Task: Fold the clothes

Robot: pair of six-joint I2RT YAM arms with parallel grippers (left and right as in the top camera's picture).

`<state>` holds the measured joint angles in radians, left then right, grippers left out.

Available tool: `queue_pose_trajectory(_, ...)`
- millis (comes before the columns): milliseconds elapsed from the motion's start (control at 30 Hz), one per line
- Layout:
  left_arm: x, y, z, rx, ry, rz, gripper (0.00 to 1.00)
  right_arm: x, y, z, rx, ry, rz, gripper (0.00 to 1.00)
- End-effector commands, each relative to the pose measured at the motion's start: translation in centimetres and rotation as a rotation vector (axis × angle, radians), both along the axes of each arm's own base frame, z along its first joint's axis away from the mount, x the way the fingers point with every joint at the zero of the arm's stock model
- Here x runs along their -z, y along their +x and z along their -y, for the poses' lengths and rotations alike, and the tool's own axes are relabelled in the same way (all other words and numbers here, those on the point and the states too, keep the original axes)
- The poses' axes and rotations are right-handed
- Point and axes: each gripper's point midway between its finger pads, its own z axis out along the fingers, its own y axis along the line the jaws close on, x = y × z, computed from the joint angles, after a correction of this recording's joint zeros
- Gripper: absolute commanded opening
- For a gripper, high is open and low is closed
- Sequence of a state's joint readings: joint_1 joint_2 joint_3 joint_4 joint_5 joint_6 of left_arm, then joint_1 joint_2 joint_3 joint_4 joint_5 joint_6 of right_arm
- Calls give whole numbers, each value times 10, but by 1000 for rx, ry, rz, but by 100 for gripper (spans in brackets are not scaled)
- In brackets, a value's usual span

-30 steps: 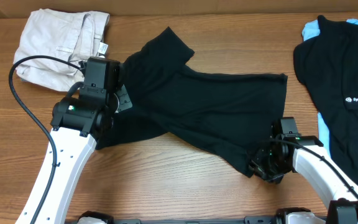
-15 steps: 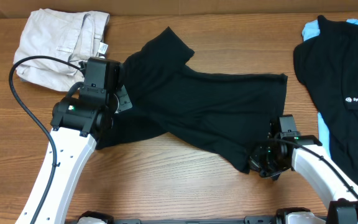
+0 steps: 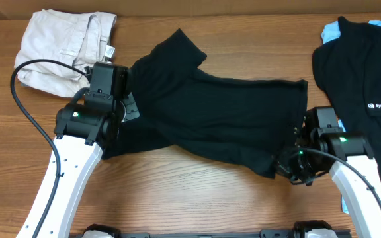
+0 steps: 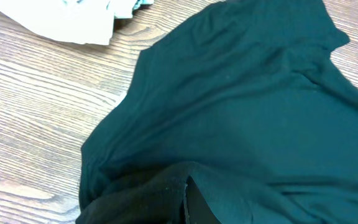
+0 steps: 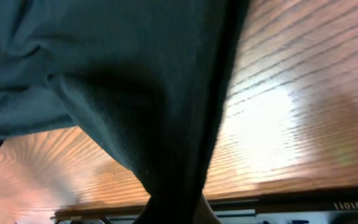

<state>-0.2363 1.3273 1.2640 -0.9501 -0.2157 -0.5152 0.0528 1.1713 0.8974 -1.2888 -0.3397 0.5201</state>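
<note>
The large black T-shirt (image 3: 223, 112) lies crumpled across the middle of the table, one sleeve pointing to the back. My left gripper (image 3: 129, 106) is shut on its left edge; in the left wrist view the cloth (image 4: 241, 106) bunches up at the jaws, which it hides. My right gripper (image 3: 288, 165) is shut on the shirt's front right corner and holds it off the table; in the right wrist view the cloth (image 5: 135, 81) hangs from the jaws over the wood.
Beige trousers (image 3: 61, 46) lie folded at the back left, also in the left wrist view (image 4: 73, 22). A black white-logo shirt (image 3: 362, 86) lies at the right over a light blue garment (image 3: 333, 30). Bare wood table (image 3: 177, 192) runs along the front.
My right gripper has moved up, lifting the shirt's front right corner with it. The left arm has not moved.
</note>
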Motion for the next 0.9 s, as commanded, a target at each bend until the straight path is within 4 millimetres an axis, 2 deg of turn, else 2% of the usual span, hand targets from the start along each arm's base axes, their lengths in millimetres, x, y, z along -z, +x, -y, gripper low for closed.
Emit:
queue_pose_trajectory(0,-8,4,-4,10,47,22,4,-14,6,5,4,1,80,4)
queue_pose_trajectory(100,-8,4,-6,14,59,18,4,-23,8,1,25,72,91,4)
queue_pose_trajectory(200,-6,0,-9,12,77,2,4,-28,-4,-4,15,136,51,4)
queue_pose_trajectory(400,-5,-3,-13,6,100,-13,4,-27,-37,0,10,112,-77,4)
queue_pose_trajectory(467,-5,-3,-13,6,100,-13,4,-23,-40,11,13,40,-83,4)
queue_pose_trajectory(567,-4,-2,-13,6,100,-12,4,-19,-27,17,28,2,-46,4)
queue_pose_trajectory(667,-3,-2,-13,6,101,-16,4,-9,-2,19,37,-1,-9,4)
queue_pose_trajectory(867,6,2,-12,7,107,-42,4,29,45,22,33,-1,-21,4)
